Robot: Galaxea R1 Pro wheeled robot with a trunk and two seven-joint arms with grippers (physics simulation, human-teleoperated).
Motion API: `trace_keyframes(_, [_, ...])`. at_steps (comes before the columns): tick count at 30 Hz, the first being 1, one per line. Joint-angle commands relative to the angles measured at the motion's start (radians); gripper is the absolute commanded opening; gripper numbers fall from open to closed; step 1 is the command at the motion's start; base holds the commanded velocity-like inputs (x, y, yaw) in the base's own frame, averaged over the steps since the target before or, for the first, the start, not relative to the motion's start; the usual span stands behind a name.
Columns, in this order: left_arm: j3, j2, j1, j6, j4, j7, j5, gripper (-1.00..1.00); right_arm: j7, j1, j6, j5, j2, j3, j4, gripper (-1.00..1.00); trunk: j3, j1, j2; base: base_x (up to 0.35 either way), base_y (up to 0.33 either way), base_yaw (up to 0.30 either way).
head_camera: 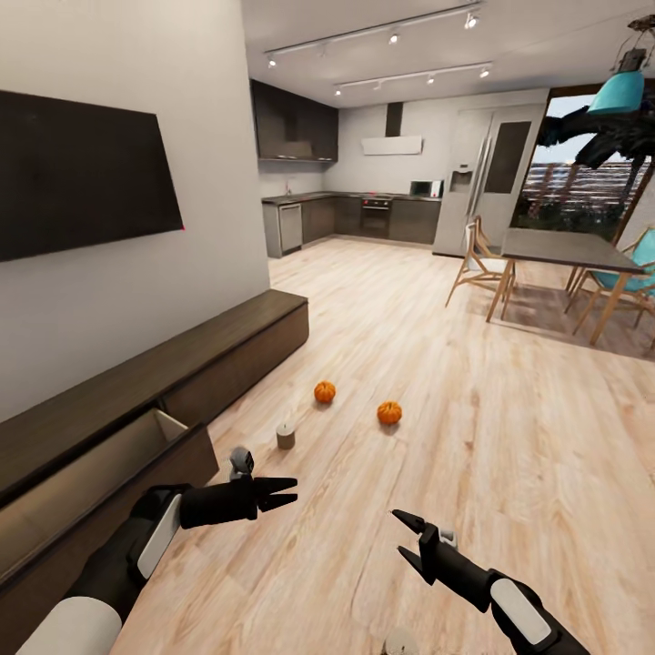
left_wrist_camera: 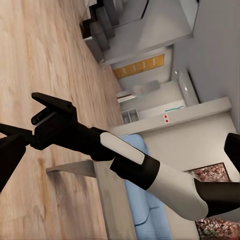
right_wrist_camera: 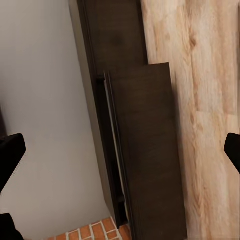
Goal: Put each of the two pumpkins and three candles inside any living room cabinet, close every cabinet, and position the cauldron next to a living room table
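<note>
Both sets of jaws stand open with nothing in them. On the left, the left gripper (head_camera: 284,492) hangs over the wood floor (head_camera: 473,437), its two black fingers a little way apart. The right gripper (head_camera: 407,537) is lower and to the right, and its fingers are spread wide.

Going from left to right in the head view, a big dark TV (head_camera: 82,173) hangs on the grey wall. Under it runs the long brown cabinet (head_camera: 209,350). One of its fronts, the drawer (head_camera: 118,455) nearest the robot, is pulled out, and the light wood inside shows. In the right wrist view the cabinet (right_wrist_camera: 145,150) shows again, with one front standing out from the rest.

Just beyond the left gripper, a grey candle (head_camera: 240,460) stands on the floor. Beyond it sits one orange pumpkin (head_camera: 325,391), and to its right, apart from it, the second pumpkin (head_camera: 389,412). All of them are on the floor, near the cabinet but outside it.

A second candle (head_camera: 401,642) peeks in at the bottom edge, near the right arm.

Far back on the right stands a tall dining table (head_camera: 564,250) with chairs.
</note>
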Motion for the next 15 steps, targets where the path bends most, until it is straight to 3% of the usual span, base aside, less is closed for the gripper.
trace_keyframes(1, [-0.002, 0.001, 0.000, 0.007, 0.000, -0.001, 0.004, 1.00, 0.002, -0.001, 0.001, -0.006, -0.001, 0.005, 0.001, 1.00, -0.001, 0.000, 0.000, 0.000, 0.000, -0.243])
trace_keyframes(15, [-0.002, 0.001, 0.000, 0.007, 0.000, -0.001, 0.004, 1.00, 0.001, -0.001, 0.001, -0.006, -0.001, 0.005, 0.001, 1.00, -0.001, 0.000, 0.000, 0.000, 0.000, -0.250])
